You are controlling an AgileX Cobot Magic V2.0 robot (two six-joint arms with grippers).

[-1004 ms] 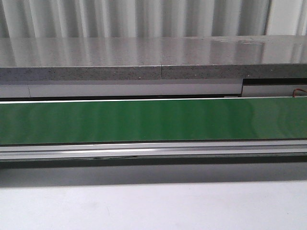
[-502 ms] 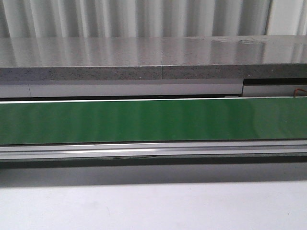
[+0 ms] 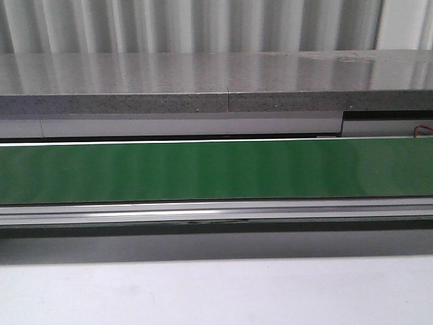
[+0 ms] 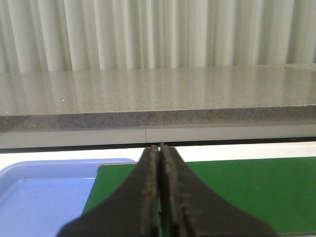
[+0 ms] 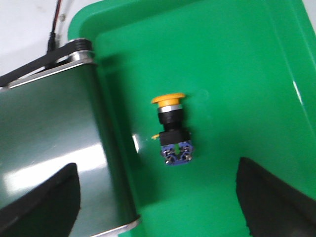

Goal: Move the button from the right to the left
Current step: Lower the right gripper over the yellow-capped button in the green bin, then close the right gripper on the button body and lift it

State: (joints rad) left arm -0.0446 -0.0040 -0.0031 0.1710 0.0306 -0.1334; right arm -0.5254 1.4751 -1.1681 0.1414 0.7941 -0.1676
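The button (image 5: 172, 131) lies on its side in a green tray (image 5: 237, 59) in the right wrist view, with its orange-yellow cap, black collar and blue contact block showing. My right gripper (image 5: 158, 197) is open wide above the tray, its two fingers either side of the button and clear of it. My left gripper (image 4: 160, 148) is shut and empty, held over the end of the green conveyor belt (image 4: 247, 192). Neither gripper nor the button shows in the front view.
The green conveyor belt (image 3: 216, 169) runs across the front view behind a metal rail (image 3: 216, 213). A grey stone shelf (image 3: 216, 84) stands behind it. A blue tray (image 4: 44, 192) sits beside the belt's end in the left wrist view. The belt's roller end (image 5: 74, 148) borders the green tray.
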